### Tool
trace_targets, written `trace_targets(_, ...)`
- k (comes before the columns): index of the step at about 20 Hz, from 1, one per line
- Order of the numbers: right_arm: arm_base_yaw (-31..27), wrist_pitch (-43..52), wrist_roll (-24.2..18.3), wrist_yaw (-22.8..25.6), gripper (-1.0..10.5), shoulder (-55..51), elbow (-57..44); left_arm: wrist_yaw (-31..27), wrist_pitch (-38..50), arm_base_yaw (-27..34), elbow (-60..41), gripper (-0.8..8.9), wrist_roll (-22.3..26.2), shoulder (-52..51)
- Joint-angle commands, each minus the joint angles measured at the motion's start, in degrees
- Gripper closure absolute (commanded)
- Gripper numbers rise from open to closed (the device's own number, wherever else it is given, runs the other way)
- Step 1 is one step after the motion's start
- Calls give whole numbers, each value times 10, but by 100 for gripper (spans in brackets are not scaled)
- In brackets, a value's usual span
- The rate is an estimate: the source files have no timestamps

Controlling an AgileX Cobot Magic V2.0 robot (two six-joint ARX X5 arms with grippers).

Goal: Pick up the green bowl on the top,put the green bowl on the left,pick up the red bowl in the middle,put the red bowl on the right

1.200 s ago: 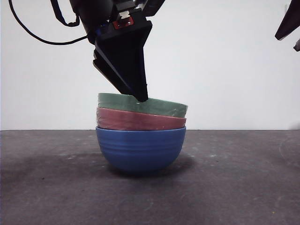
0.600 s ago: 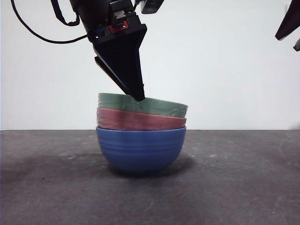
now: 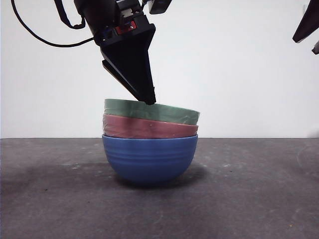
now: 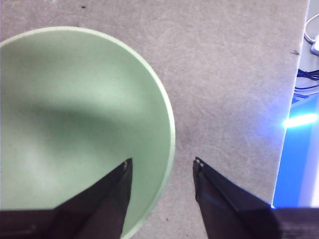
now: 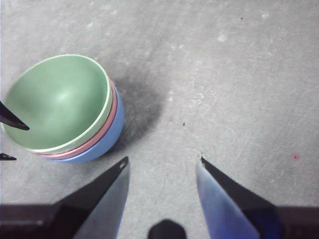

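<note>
Astride the green bowl's (image 3: 152,111) rim, the left hand (image 4: 162,167) gapes.

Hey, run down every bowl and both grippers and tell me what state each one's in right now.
Green bowl: top of stack, tilted, not gripped.
Red bowl: nested in the middle.
Blue bowl: upright on the table, bottom of stack.
Left gripper: open, straddling the green bowl's rim.
Right gripper: open, off to the side, holding nothing.

Bare table (image 3: 259,189) around bowl stack (image 3: 149,144)
</note>
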Motion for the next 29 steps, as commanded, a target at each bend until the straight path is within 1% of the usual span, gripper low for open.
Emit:
trace_targets(1, -2, 2, -3, 0, 725, 0, 2, 5, 0, 2, 0, 604, 6, 12)
trace_targets(5, -2, 2, -3, 0, 725, 0, 2, 5, 1, 1, 0, 609, 7, 28)
trace_targets(6, -2, 2, -3, 0, 725, 0, 2, 4, 5, 1, 0, 668, 7, 28)
trace_targets(7, -2, 2, -3, 0, 725, 0, 2, 4, 7, 1, 0, 768, 7, 28)
trace_targets(8, -2, 2, -3, 0, 725, 0, 2, 3, 8, 1, 0, 831, 7, 28)
trace_targets(13, -2, 3, -3, 0, 725, 0, 2, 2, -3, -1, 17, 823, 7, 26)
trace_targets(15, -2, 3, -3, 0, 725, 0, 2, 2, -30, -8, 51, 822, 7, 25)
trace_targets(18, -2, 3, -3, 0, 726, 0, 2, -3, -93, -14, 132, 822, 2, 25)
trace_targets(20, -2, 3, -3, 0, 726, 0, 2, -34, -143, -19, 189, 822, -19, 22)
trace_targets(22, -2, 3, -3, 0, 726, 0, 2, -84, -170, -19, 215, 822, -58, 4)
trace_targets(24, -2, 3, -3, 0, 726, 0, 2, -92, -192, -10, 214, 822, -101, -25)
trace_targets(25, -2, 3, -3, 0, 726, 0, 2, -97, -202, 0, 210, 822, -116, -38)
trace_targets(26, -2, 3, -3, 0, 726, 0, 2, -115, -204, 12, 196, 822, -131, -52)
trace_targets(27, -2, 3, -3, 0, 726, 0, 2, -132, -197, 21, 172, 822, -142, -68)
trace_targets(29, -2, 2, -3, 0, 726, 0, 2, -137, -169, 40, 103, 822, -163, -96)
